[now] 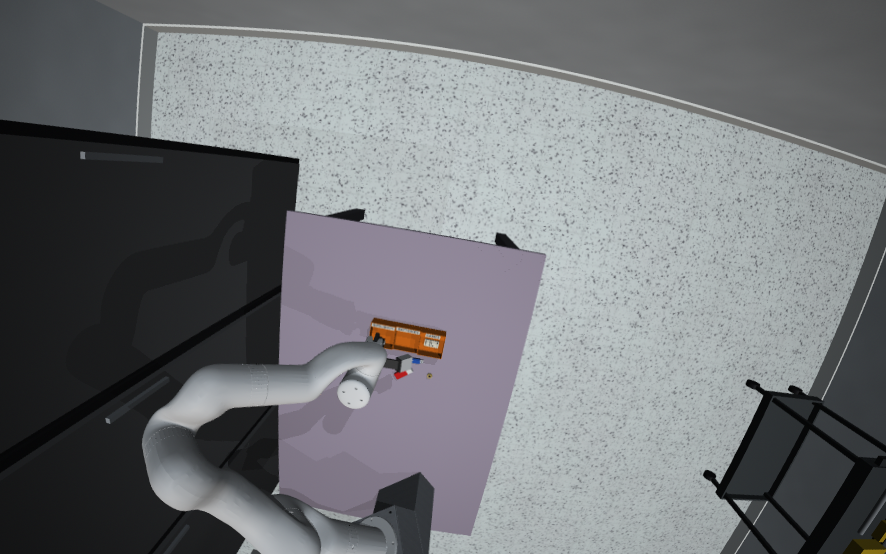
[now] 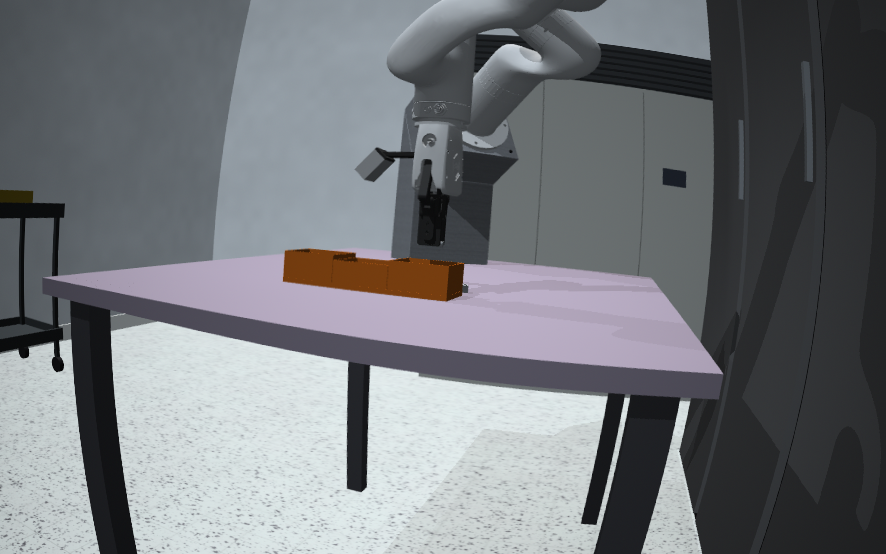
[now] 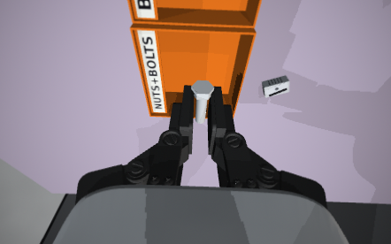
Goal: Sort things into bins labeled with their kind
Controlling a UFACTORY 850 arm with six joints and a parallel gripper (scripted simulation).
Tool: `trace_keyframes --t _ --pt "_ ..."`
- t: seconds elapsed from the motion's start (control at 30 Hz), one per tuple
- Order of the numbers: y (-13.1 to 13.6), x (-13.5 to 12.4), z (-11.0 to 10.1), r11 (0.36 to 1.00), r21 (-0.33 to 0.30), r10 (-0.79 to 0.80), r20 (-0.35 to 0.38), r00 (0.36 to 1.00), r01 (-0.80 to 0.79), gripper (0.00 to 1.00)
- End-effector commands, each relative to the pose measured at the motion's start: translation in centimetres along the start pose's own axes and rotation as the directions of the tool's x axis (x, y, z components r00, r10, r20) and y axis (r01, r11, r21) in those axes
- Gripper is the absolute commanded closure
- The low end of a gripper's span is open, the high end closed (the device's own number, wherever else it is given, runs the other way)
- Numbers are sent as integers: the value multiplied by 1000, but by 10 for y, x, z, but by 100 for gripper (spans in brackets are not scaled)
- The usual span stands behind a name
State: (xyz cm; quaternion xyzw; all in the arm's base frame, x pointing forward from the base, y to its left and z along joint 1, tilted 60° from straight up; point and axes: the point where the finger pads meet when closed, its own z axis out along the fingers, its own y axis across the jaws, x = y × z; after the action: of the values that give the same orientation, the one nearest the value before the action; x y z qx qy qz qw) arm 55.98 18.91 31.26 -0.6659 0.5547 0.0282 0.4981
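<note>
A grey hex bolt (image 3: 201,100) is gripped in the closed claw (image 3: 198,116), long axis in line with the fingers, its head held over the near edge of the NUTS+BOLTS bin (image 3: 191,62), which lies just ahead.

Black two-finger gripper (image 3: 201,116): closed on a grey hex-head bolt (image 3: 201,102), above the near end of the orange "NUTS+BOLTS" bin (image 3: 200,57). Second orange bin (image 3: 209,15): adjoining beyond. Small white ribbed block (image 3: 275,87): on the lilac table (image 3: 67,88), right of the gripper.
</note>
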Motion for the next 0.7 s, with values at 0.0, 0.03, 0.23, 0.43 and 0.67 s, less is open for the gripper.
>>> trace_keyframes --t 0.0,0.03,0.23,0.43,0.67 --pt "0 0 8 1000 1 0 0 1000 0 100" --pt "0 0 10 1000 1 0 0 1000 0 100" --pt "0 0 18 1000 1 0 0 1000 0 100" --pt "0 0 30 1000 1 0 0 1000 0 100" --pt "0 0 44 1000 1 0 0 1000 0 100"
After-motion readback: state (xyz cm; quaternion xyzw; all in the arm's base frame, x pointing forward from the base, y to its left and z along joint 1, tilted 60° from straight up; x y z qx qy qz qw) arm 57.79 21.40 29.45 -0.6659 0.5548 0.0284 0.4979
